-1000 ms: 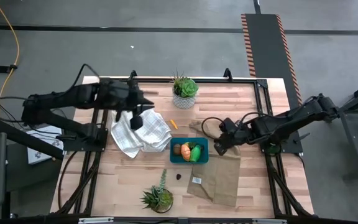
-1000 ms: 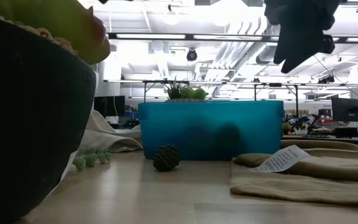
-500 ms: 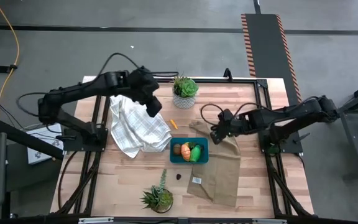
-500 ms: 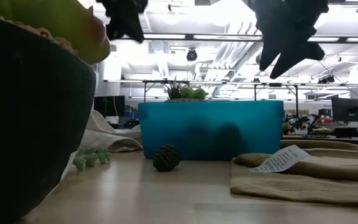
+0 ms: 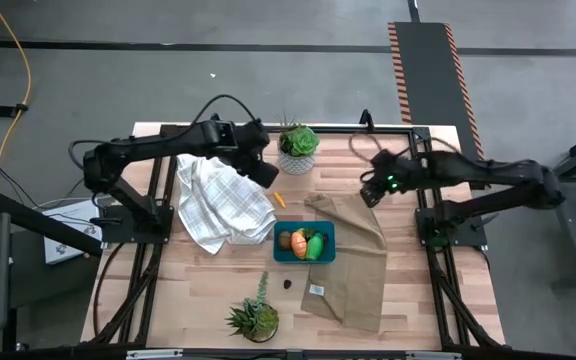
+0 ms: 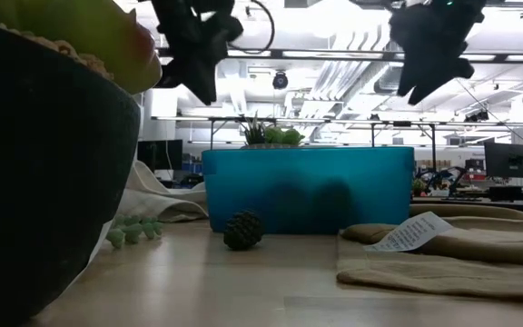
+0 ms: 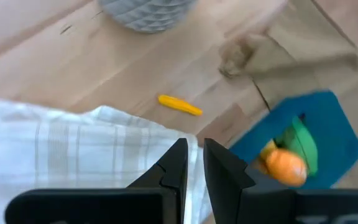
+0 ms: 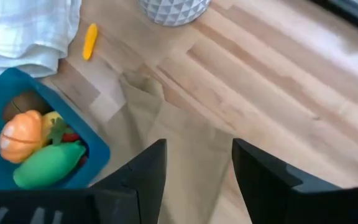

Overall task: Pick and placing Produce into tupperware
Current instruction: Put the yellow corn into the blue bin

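High cam looks straight down on the whole table; low cam sits at tabletop level, close, facing the room. Both wrist cams look down and share the tupperware [image 7: 316, 134] and the small orange piece [image 8: 89, 41].

Even overhead light gives the high view soft, short shadows beside the tupperware [image 5: 304, 243]. In the low view, bright ceiling strips across the top glare and silhouette both arms, while a dark blurred pot [image 6: 48, 173] fills the left. Both wrist views look slightly soft.
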`<action>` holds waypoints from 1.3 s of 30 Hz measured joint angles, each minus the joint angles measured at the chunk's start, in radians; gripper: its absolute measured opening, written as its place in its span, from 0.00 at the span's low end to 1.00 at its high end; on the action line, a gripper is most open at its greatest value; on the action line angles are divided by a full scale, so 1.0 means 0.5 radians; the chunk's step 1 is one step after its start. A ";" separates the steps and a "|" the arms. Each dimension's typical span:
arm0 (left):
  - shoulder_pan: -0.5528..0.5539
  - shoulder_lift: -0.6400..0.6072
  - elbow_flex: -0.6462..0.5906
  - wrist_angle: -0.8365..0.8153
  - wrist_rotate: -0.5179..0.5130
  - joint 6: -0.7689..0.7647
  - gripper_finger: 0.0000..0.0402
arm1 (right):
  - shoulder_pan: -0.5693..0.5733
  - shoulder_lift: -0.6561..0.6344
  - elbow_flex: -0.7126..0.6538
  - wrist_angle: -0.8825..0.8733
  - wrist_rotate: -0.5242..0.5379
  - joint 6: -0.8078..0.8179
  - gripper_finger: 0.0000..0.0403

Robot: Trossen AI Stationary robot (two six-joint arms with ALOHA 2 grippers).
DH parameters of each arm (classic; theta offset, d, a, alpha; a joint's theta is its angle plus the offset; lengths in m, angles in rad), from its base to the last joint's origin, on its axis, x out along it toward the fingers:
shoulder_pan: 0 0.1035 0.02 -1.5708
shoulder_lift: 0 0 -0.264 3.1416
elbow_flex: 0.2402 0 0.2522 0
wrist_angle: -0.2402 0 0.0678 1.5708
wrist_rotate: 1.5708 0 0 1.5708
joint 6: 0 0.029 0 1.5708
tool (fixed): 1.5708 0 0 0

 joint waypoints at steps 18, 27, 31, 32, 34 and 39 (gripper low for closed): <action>-0.242 0.319 -0.001 0.110 -0.187 -1.290 0.10 | -0.332 -0.348 -0.001 -0.263 -0.096 -1.002 0.43; -0.266 0.378 -0.001 0.117 -0.039 -1.495 0.10 | -0.340 -0.384 -0.180 -0.163 -0.275 -1.061 0.43; -0.268 0.379 0.028 0.098 -0.007 -1.545 0.10 | -0.340 -0.386 -0.310 -0.064 -0.405 -1.061 0.43; -0.268 0.379 0.046 0.104 -0.007 -1.545 0.10 | -0.340 -0.386 -0.342 -0.037 -0.423 -1.061 0.43; -0.268 0.380 0.078 0.105 -0.007 -1.558 0.10 | -0.340 -0.386 -0.399 0.010 -0.455 -1.061 0.43; -0.267 0.411 0.221 0.014 -0.056 -1.576 0.10 | -0.340 -0.382 -0.484 0.052 -0.493 -1.098 0.43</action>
